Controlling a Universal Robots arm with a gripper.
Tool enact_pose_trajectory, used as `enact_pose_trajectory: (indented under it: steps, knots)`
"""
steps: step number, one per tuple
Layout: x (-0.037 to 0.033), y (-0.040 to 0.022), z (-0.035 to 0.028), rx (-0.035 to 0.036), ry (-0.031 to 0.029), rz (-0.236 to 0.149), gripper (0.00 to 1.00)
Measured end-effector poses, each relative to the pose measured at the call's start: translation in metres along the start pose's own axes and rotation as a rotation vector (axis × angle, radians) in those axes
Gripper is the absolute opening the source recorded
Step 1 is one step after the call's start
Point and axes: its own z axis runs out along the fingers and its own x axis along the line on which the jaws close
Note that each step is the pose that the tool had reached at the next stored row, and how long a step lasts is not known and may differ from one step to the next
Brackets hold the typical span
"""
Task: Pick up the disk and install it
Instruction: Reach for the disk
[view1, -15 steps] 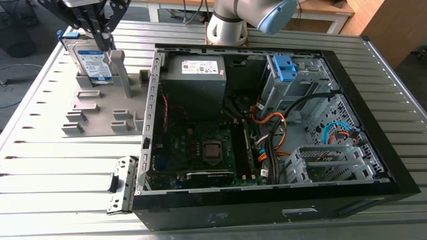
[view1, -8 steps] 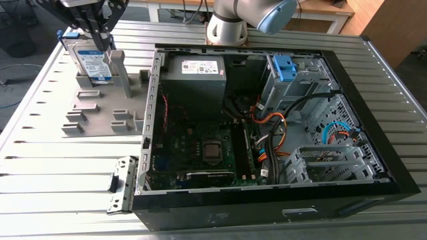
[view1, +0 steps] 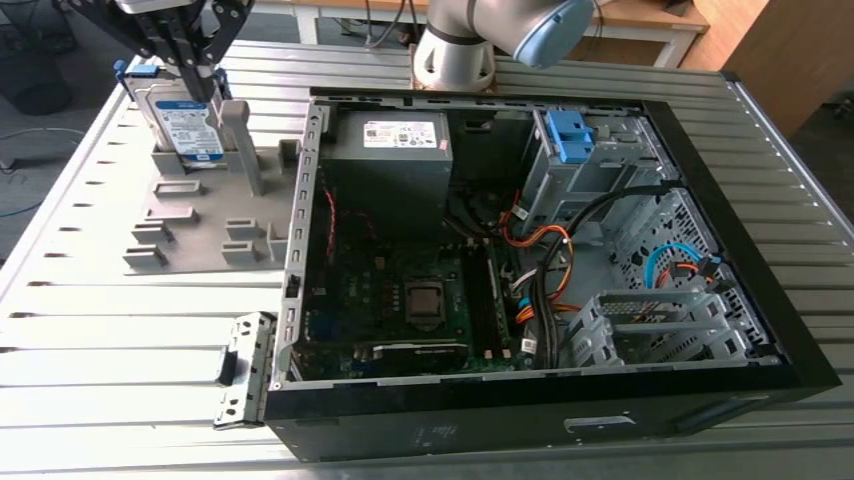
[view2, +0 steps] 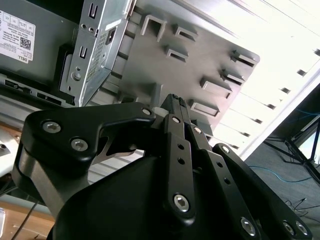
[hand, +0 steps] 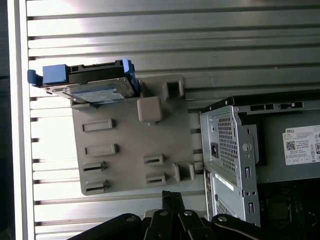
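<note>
In the exterior view the gripper (view1: 203, 80) hung at twelve o'clock above the disk (view1: 184, 125), which stood on edge in a grey holder (view1: 174, 235). That was at ten o'clock from the open computer case (view1: 467, 435), which held a power supply (view1: 387, 165), a circuit board (view1: 400, 290) and cables (view1: 541, 240). In the second wrist view its fingers (view2: 176, 120) were pressed together on nothing, so I judged they had to part and come down square over the disk's top edge. In the first wrist view the disk (hand: 97, 90) sat well apart from the gripper (hand: 172, 197), and the holder's other slots held nothing.
</note>
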Motion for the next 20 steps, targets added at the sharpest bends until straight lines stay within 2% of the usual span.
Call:
enact_pose_trajectory:
  steps: [20]
  knots:
    - [0.0069,-0.0005,-0.0002,0.0,0.0,0.0,0.11]
